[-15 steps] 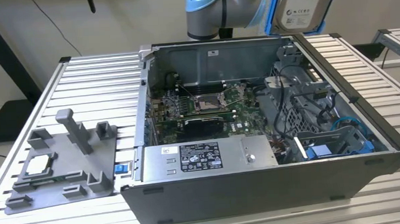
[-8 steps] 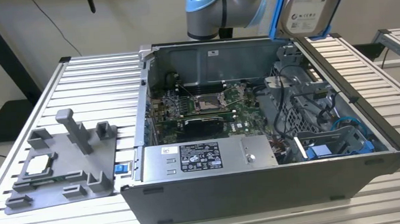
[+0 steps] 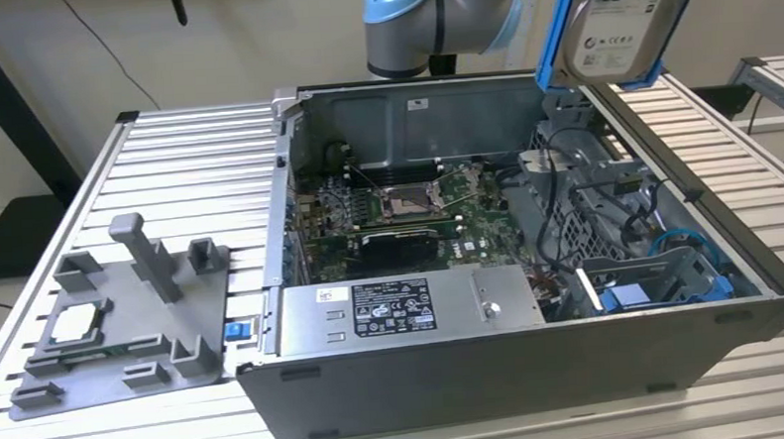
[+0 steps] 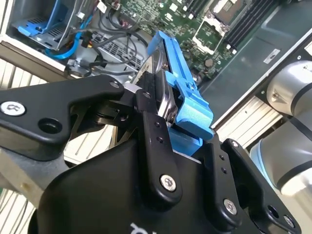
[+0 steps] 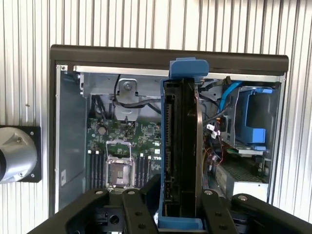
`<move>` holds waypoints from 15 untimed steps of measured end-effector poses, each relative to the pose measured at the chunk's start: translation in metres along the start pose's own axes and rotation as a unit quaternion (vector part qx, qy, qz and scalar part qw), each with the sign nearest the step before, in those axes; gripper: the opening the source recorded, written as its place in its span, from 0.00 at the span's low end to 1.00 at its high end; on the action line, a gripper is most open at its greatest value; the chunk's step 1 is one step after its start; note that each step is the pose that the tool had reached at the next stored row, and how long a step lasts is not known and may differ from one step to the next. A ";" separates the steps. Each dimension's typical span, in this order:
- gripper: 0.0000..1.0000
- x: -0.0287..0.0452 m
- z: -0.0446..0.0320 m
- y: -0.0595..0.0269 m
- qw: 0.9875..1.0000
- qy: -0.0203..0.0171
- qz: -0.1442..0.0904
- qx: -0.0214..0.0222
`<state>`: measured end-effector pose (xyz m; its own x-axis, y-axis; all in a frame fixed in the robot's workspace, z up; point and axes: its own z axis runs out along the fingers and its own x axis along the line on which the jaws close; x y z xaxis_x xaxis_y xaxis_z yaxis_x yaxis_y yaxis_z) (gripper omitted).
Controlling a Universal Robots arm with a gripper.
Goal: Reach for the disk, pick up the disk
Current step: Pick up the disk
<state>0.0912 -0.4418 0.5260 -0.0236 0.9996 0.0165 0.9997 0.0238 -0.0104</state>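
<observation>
Overhead, one disk (image 3: pixel 618 26) held aloft above the open computer case (image 3: pixel 531 362), clear of the drive bay at the exterior view's right. Clamped edge-on between the two black fingers (image 4: pixel 156 141) of the pincer (image 4: pixel 183 146), long axis running away from the pincer toward the case. One grey fixture (image 3: pixel 119 321) on the slatted table (image 3: pixel 178 159). Disk's upper end cut off in the exterior view.

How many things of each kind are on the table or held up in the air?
Open computer case: 1
Grey plastic holder: 1
Disk with blue frame, held up by the tool: 1
Total: 3
</observation>
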 end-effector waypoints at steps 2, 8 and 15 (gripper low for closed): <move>0.00 -0.0052 -0.0001 0.0004 1.000 0.000 0.000 0.000; 0.00 -0.0215 -0.0003 0.0015 1.000 0.000 0.000 0.001; 0.00 -0.0407 -0.0006 0.0026 1.000 0.000 0.000 0.002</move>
<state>0.0947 -0.4825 0.5260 -0.0235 0.9996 0.0167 0.9996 0.0237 -0.0154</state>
